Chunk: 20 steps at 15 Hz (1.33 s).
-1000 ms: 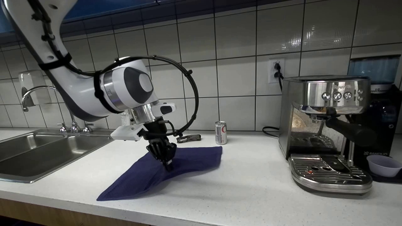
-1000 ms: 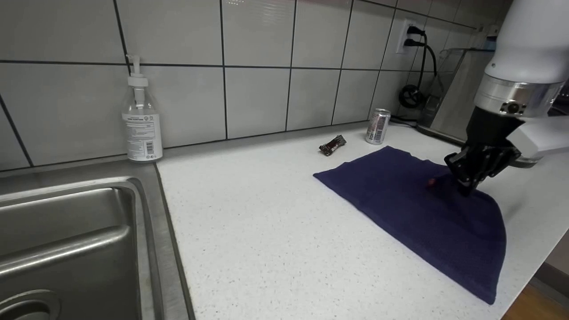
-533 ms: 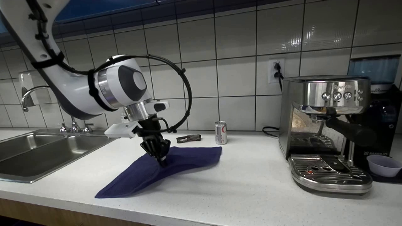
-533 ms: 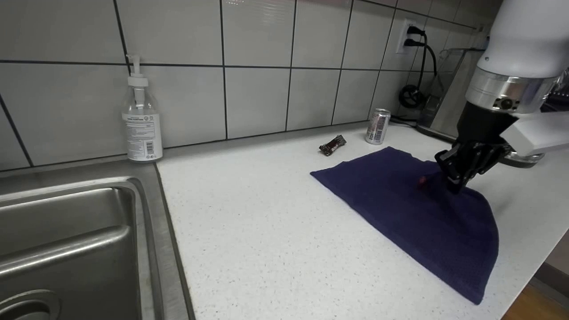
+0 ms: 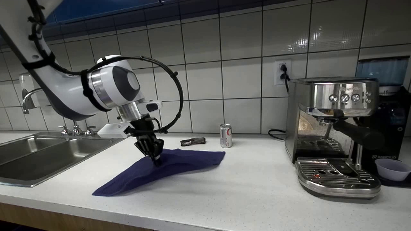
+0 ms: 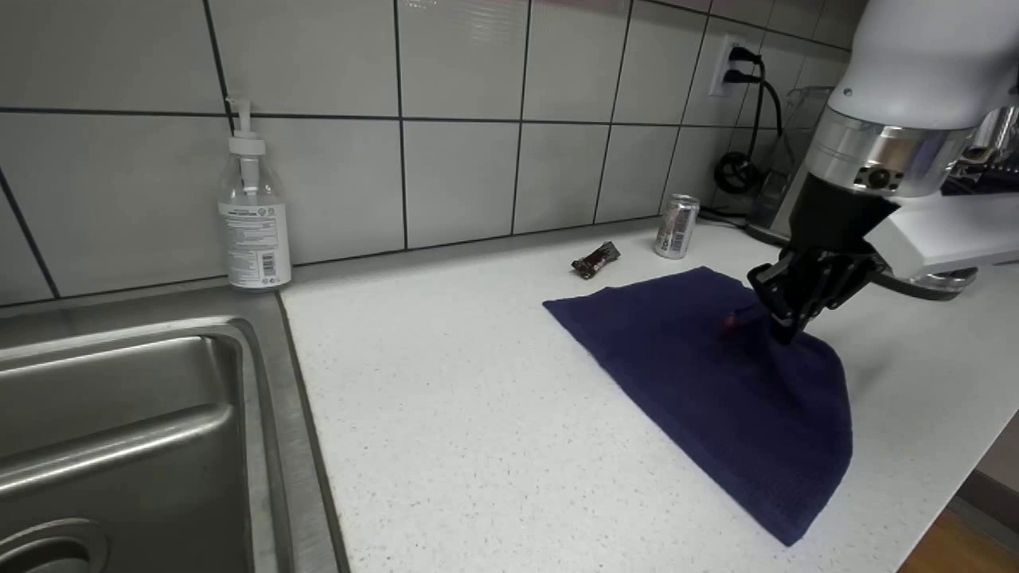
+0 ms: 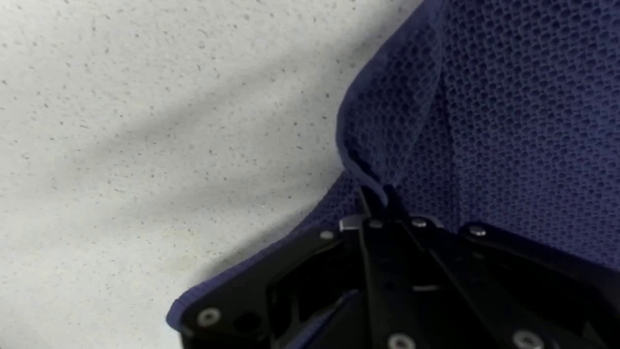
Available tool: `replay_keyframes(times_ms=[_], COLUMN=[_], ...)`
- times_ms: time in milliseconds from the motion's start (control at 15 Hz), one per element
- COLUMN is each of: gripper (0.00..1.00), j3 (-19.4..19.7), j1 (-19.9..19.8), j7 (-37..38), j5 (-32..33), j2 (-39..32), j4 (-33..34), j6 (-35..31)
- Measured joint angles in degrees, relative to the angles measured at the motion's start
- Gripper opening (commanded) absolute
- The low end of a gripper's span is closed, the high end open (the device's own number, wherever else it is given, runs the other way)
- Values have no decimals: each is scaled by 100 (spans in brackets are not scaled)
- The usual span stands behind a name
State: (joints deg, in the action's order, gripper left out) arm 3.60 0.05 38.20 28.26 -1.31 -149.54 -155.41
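Across the counter (image 6: pixel 430 414) spreads dimpled purple cloth (image 7: pixel 528 135).

The gripper (image 5: pixel 156 161) now stands closer to the sink (image 6: pixel 290 446) than one second earlier. The blue cloth (image 6: pixel 716 382) is displaced in the same direction.

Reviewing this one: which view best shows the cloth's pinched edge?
The wrist view: the cloth is close up there, its edge running between the tips of the claw. Both exterior views show the cloth's wider outline, but the pinched spot at the claw is small and dark.
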Motion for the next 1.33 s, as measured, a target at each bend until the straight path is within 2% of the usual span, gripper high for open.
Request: replay_keyframes(times_ms=[800,1333], gripper=[1,1], j3=[-216,-216], j1=[235,392], j7=[475,455], j5=[-32,-473], j2=[-223,-738], j4=[440,1002], j6=[25,59])
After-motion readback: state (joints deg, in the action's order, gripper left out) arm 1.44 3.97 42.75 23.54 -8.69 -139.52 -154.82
